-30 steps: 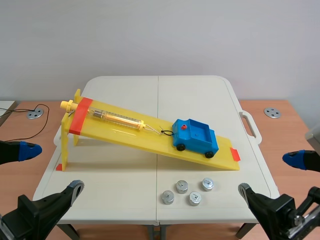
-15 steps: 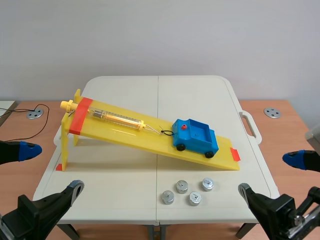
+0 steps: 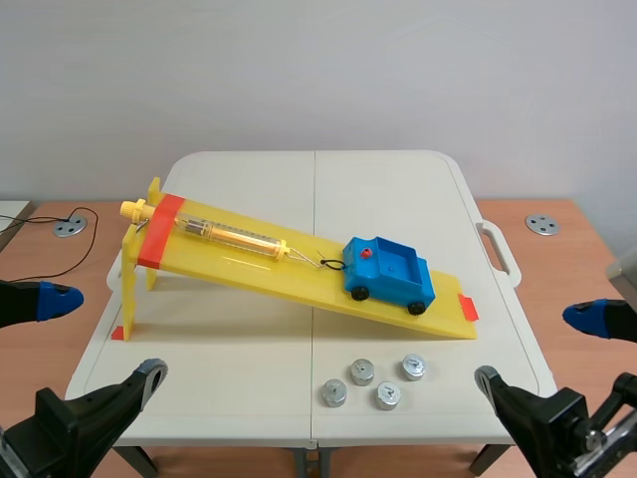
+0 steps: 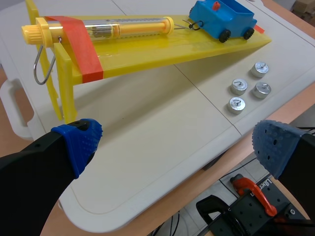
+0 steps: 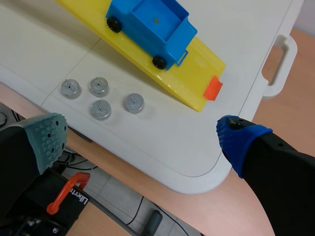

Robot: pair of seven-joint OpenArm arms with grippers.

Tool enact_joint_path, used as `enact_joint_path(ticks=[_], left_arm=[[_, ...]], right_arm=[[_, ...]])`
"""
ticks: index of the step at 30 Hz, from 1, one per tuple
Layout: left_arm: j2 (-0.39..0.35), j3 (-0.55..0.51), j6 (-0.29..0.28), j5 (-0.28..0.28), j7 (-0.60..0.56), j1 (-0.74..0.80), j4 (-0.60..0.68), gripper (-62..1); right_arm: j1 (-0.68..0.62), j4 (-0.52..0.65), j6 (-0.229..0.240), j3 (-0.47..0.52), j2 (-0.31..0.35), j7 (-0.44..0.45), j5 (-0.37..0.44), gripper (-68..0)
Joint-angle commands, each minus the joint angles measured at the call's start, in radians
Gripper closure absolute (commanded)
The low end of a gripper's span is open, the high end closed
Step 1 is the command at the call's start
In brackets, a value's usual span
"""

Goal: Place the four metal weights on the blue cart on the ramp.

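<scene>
My left jaws and right jaws are both spread wide, gripping nothing, hanging off the near edge of the white folding worktop [image 3: 229, 368]. The four round silver metal weights [image 3: 361, 371] sit clustered on it ahead of me, well apart from both jaws. Beyond them, the blue plastic cart [image 3: 390, 271] rests low on the yellow plastic ramp [image 3: 249, 264]. Under my right jaws, a black clamp with an orange lever [image 5: 66, 194] carries white lettering starting "Libert".

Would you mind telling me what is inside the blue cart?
Nothing: the cart bed shows only bare blue floor. All four weights lie on the table. Its walls hide almost nothing.
</scene>
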Motion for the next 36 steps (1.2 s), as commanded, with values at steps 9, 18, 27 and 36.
enact_joint_path(ticks=[9, 18, 27, 36], left_arm=[[-0.014, -0.018, -0.025, -0.073, -0.134, 0.016, 0.076, -62.3], [-0.008, -0.018, -0.029, -0.074, -0.076, -0.006, 0.076, -62.3], [0.035, -0.018, -0.036, -0.073, -0.042, -0.023, 0.076, -62.3], [0.080, -0.018, -0.037, -0.073, -0.028, -0.023, 0.076, -36.3]], right_arm=[[0.014, 0.042, -0.031, 0.038, 0.043, 0.116, 0.017, -62.4], [0.020, 0.042, -0.031, 0.037, 0.043, 0.105, 0.017, -62.4], [0.091, 0.041, -0.026, 0.026, 0.009, -0.012, 0.019, -62.3], [0.173, 0.039, -0.018, -0.044, -0.049, -0.089, 0.018, -62.3]])
